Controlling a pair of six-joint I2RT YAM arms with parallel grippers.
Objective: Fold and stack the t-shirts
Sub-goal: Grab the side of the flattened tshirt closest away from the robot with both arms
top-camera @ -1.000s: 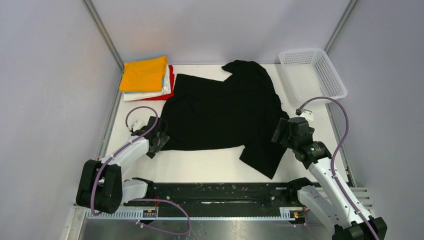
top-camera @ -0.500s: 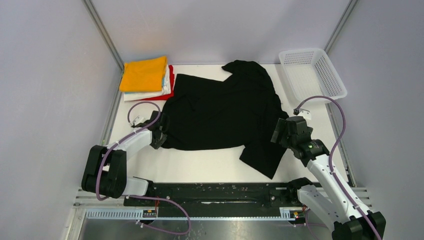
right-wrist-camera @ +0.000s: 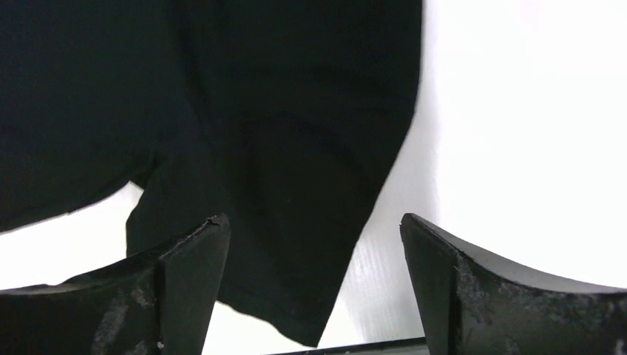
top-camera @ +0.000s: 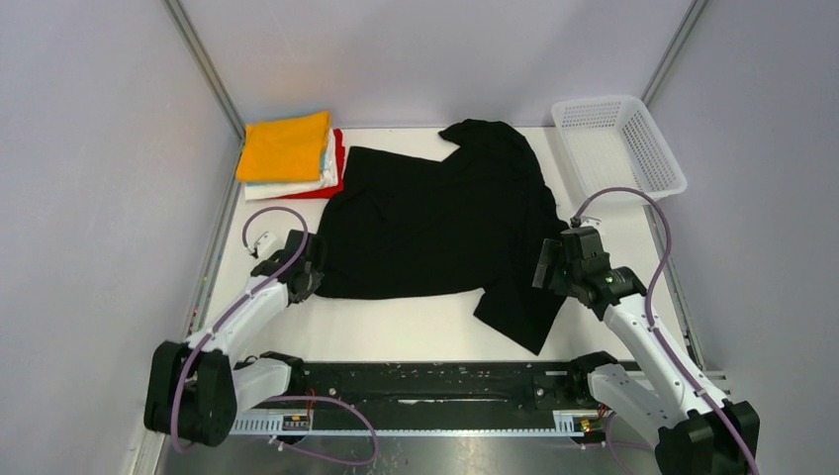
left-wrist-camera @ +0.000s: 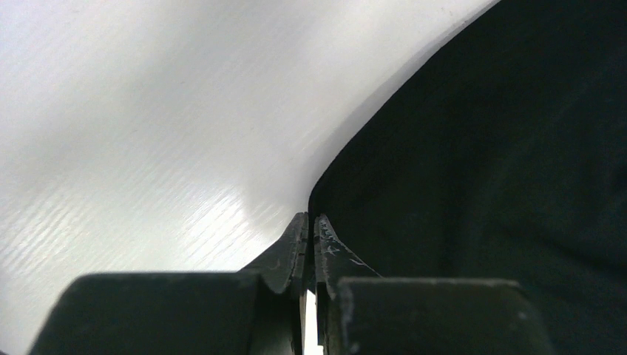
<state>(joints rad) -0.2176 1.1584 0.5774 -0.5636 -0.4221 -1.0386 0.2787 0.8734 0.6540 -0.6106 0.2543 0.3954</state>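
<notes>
A large black t-shirt [top-camera: 435, 223] lies spread and partly rumpled across the middle of the white table [top-camera: 396, 322]. My left gripper [top-camera: 317, 271] is at its near-left corner. In the left wrist view the gripper [left-wrist-camera: 310, 218] is shut, with the edge of the black cloth [left-wrist-camera: 480, 148] running into its tips. My right gripper [top-camera: 547, 265] hangs open over the shirt's right side. In the right wrist view the gripper [right-wrist-camera: 314, 218] straddles the black sleeve flap [right-wrist-camera: 281, 111] without touching it. Folded t-shirts are stacked at the back left: orange-yellow [top-camera: 285, 146] on top, white [top-camera: 297, 188] and red [top-camera: 340, 158] beneath.
A white mesh basket [top-camera: 618, 146] stands at the back right corner. Grey walls close in the table on both sides and behind. The black rail [top-camera: 425, 381] with the arm bases runs along the near edge.
My left gripper has closed at the shirt's near-left corner. My right gripper has turned slightly over the shirt's right edge, still open.
</notes>
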